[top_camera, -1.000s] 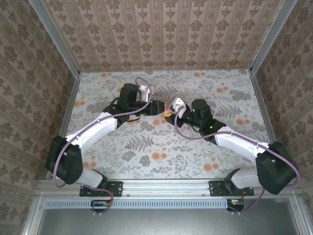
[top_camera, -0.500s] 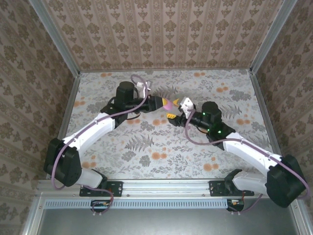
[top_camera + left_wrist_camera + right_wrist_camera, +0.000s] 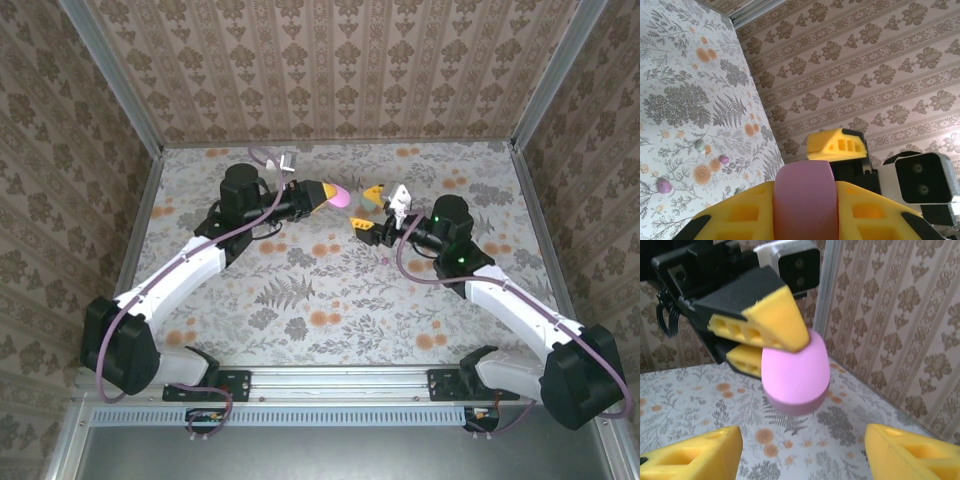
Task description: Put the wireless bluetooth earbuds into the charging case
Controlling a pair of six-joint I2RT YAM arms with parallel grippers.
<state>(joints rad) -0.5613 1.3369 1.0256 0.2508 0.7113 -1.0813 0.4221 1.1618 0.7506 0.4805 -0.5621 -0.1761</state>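
Left hand is pinching the pink charging case between its yellow fingers, one pad on each broad side, and holding it up off the tabletop. From the top camera that's around 12 o'clock of the tabletop's middle. The right hand sits just at 3 o'clock of the case with its fingers spread wide and nothing in them, pointed straight at it. They're close but not touching.

The case looks shut to me. There's a seam line near its lower end, but I can't tell if the lid is cracked open at all.

The earbud is a pinkish-purple speck lying loose on the tabletop, down at about 8 o'clock in the left wrist view and well apart from both hands. There are two more little blobs near it, one mint and one pinkish. They're too small for me to say what they are.

Handling-wise, my guess is the earbud is the pain here. It's tiny, basically weightless, smooth and rounded, so it'll probably squirt out or roll if it gets clipped off-centre. I'd go for the fattest part of its body, fingertips only, and a gentle squeeze. The case looks like hard, glossy plastic, so that side-to-side pinch seems right, though it could slip if it gets pushed on.
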